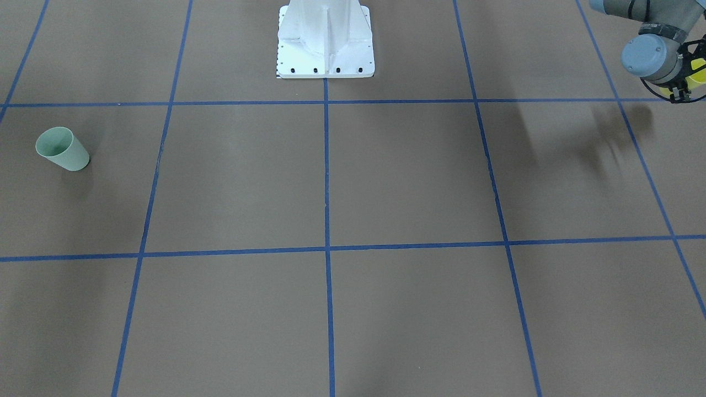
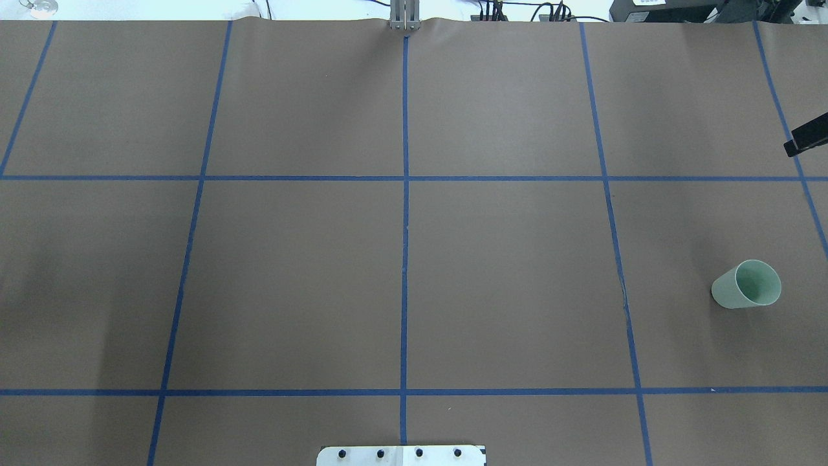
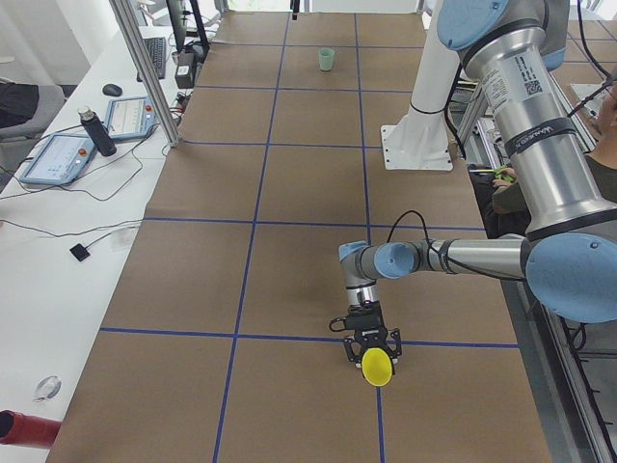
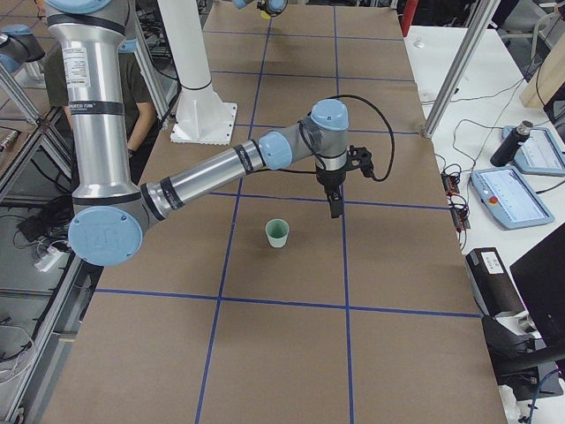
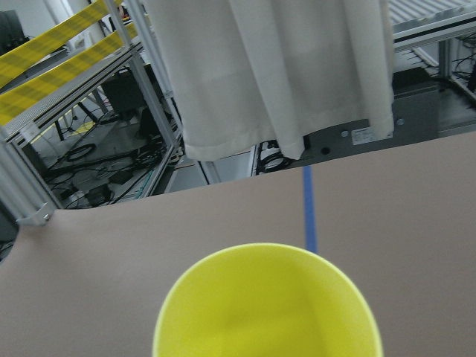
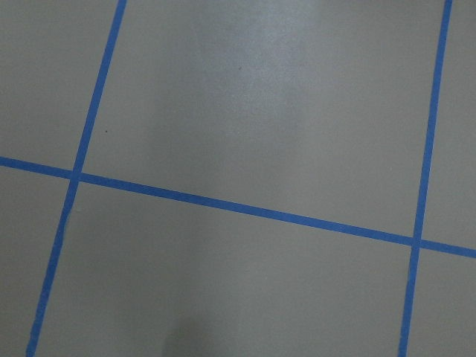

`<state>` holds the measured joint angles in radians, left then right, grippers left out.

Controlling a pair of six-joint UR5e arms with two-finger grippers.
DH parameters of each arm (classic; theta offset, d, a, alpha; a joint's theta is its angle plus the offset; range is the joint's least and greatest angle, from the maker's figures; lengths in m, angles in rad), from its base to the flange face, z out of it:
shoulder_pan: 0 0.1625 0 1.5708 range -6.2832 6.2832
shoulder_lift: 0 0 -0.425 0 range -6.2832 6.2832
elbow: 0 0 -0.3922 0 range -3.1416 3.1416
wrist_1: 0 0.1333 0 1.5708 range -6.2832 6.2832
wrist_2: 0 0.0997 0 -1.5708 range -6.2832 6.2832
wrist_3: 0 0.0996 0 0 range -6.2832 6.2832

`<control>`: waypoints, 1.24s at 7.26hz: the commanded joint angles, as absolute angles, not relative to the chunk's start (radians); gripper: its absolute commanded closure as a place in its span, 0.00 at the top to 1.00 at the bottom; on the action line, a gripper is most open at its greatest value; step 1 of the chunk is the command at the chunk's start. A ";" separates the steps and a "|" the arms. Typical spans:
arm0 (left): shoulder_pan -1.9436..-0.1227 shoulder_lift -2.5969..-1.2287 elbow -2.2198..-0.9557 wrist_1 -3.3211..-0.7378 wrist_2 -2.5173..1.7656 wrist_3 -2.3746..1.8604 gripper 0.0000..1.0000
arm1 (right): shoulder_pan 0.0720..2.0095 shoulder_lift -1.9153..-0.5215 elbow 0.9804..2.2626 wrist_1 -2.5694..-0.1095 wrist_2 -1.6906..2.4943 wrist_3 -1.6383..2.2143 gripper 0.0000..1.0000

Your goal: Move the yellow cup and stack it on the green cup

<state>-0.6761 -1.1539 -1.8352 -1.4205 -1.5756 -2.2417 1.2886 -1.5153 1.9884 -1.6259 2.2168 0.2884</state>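
Clearly, our left gripper is clamped on the yellow cup, holding it clear of the table. Light, smooth, thin plastic: we judge a gentle squeeze on the wall suffices. Far across from that grasp stands the green cup, near our right gripper, whose opening we cannot tell.

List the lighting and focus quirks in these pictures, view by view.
Front-facing: a smeared, soft-edged shadow lies on the table; left wrist: the yellow cup looms close, slightly soft; right wrist: a pale glare patch sits upper middle; overhead: even light, the green cup crisp.
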 commanded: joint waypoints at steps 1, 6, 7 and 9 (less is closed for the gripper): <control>-0.762 -1.282 -1.822 -1.419 -1.380 -2.095 0.58 | 1.289 -1.513 2.006 -1.621 2.223 0.288 1.00; -0.790 -1.752 -1.711 -1.454 -1.119 -1.875 0.57 | 1.287 -1.477 1.999 -1.554 2.284 0.278 1.00; -0.766 -1.878 -1.680 -1.454 -1.097 -1.821 0.57 | 1.287 -1.482 1.988 -1.551 2.328 0.278 1.00; -0.732 -2.043 -1.672 -1.479 -1.089 -1.667 0.57 | 1.287 -1.476 1.974 -1.539 2.365 0.288 1.00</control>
<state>-0.7495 -1.9374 -1.6808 -1.4611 -1.0970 -1.7657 1.2870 -1.4792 1.9845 -1.5496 2.3476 0.2829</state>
